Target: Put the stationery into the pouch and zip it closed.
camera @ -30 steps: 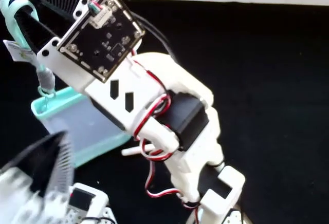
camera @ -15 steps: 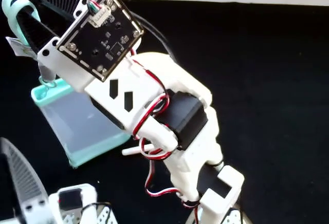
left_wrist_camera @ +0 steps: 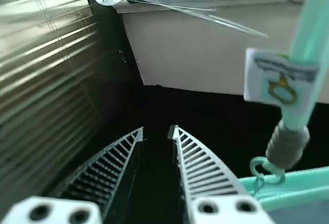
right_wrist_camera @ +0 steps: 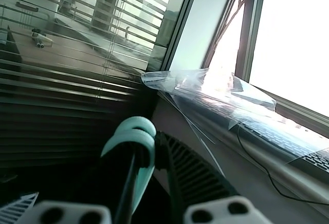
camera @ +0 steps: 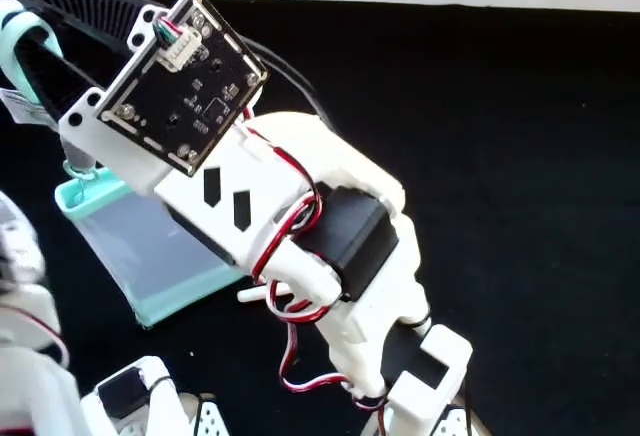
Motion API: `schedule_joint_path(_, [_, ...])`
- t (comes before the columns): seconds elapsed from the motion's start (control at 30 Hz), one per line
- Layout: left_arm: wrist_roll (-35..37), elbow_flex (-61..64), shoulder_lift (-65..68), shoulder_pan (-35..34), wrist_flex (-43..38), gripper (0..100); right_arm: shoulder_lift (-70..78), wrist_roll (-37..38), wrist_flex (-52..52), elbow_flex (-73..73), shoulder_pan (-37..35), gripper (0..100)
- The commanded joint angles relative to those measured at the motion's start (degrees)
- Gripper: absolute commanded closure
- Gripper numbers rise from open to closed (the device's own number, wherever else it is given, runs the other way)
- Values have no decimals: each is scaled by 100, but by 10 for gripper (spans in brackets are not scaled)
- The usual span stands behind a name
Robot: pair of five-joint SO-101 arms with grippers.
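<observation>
Pulled back near-left: the left pincer (left_wrist_camera: 157, 130), slightly open, empty; pouch (camera: 150, 246) nudged left, at left on the table (camera: 520, 156).
The right pincer (right_wrist_camera: 151, 147) clamps the strap (right_wrist_camera: 134, 131). Pull along the zip line, pouch braced.

The pouch (camera: 150, 251) sits at the left of the scene: a flat rectangle with a frosted, see-through panel and mint-green edging, turned at an angle, its right part hidden behind an arm. Its far left corner is raised. A small mint ring (left_wrist_camera: 262, 168) there joins it to a mint strap (left_wrist_camera: 303, 54) that runs up, taut, through a grey wrapped collar (left_wrist_camera: 287, 144). A white label (left_wrist_camera: 277, 77) hangs on the strap. The strap's looped end (right_wrist_camera: 131, 136) is pinched in the right gripper (right_wrist_camera: 149, 144). The zip looks closed, though the view is too poor to be sure.
</observation>
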Motion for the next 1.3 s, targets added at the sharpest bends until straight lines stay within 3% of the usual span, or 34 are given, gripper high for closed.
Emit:
schedule_joint_path(0.0, [1196, -840, 629, 57, 316, 880, -84, 35, 4, -189, -13, 992])
schedule_joint_path(0.23, [1310, -1736, 1657, 40, 1433, 880, -84, 35, 4, -189, -4, 992])
schedule_joint_path(0.4, [1301, -1596, 1684, 48, 1442, 871, -84, 35, 4, -189, -4, 992])
schedule_joint_path(0.57, [1160, -725, 1684, 48, 1459, 751, -84, 35, 4, -189, -13, 992])
schedule_joint_path(0.83, [1160, -40, 1675, 75, 1468, 780, -75, 35, 4, -163, -40, 992])
schedule_joint_path(1.1, [1178, -101, 1675, 1191, 1468, 783, -57, 35, 40, -136, -40, 992])
schedule_joint_path(1.27, [1178, -40, 1675, 1182, 1477, 783, -66, 35, 312, -163, -22, 992])
